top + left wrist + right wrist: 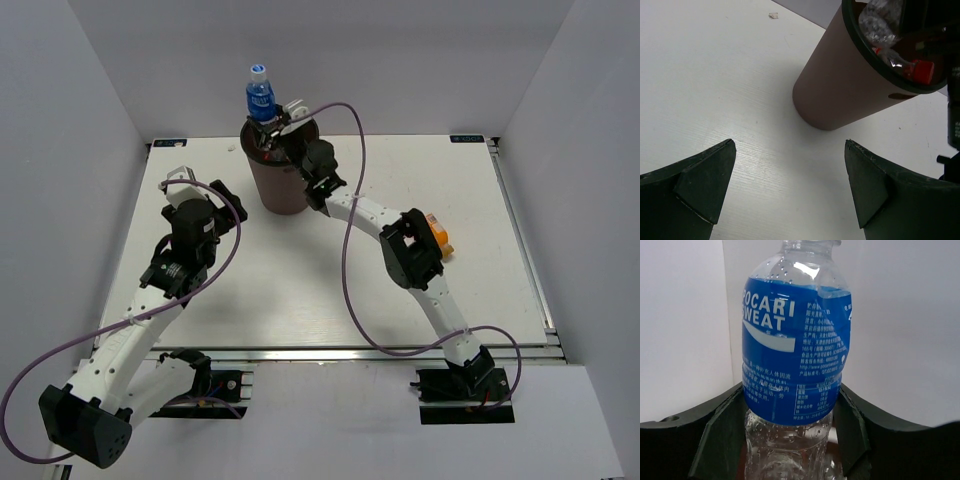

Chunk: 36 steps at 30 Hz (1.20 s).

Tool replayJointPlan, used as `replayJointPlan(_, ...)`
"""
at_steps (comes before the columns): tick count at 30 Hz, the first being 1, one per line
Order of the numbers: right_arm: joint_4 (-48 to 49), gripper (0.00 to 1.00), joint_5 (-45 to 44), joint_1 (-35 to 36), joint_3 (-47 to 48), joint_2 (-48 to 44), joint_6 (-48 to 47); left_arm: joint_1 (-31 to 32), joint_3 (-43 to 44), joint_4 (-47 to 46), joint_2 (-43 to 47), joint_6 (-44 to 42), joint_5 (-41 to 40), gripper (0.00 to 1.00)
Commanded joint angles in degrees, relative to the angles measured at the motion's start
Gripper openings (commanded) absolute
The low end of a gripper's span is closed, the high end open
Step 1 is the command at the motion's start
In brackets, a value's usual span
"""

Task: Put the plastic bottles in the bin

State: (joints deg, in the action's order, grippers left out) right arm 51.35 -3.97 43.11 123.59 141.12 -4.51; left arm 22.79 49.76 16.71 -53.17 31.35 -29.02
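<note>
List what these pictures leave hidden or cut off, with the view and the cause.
What is in the bin: top view, the blue-label bottle and right gripper cover its mouth; left wrist view, the frame edge cuts it off.
Part of the orange bottle: top view, behind the right arm.
The blue-label bottle's cap and base: right wrist view, beyond the frame edges.

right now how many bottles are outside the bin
2. A blue-label bottle is held upright by the right gripper over the bin; an orange bottle lies on the table by the right arm. Arms may hide more.
</note>
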Motion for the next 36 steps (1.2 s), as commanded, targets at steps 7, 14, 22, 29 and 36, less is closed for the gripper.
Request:
replayJointPlan(7, 16.1, 0.42, 0.6, 1.9, -21.7, -11.5, -2.3, 0.0, -0.2, -1.2, 0.2, -0.9, 0.8, 0.98)
replayJointPlan(14, 9.1, 0.85, 1.2, 1.9, -18.5, -10.6, -3.6, 0.0, 0.0, -1.0, -0.6, -0.7, 0.8, 0.98)
replayJointPlan(22, 10.1, 0.89, 1.4, 1.9, -19.6, -13.1, -3.6, 0.0, 0.3, -0.8, -1.0, -0.5, 1.2, 0.98)
replayJointPlan(29, 8.8, 0.89, 0.4, 1.9, -20.9, -16.2, -3.8, 0.0, 0.3, -0.9, -1.1, -0.5, 2.0, 0.98)
replayJointPlan(36, 6.7, 0.89, 0.6, 1.9, -17.2, -17.5, -3.7, 0.0, 0.3, -0.9, -1.1, -0.4, 2.6, 0.98)
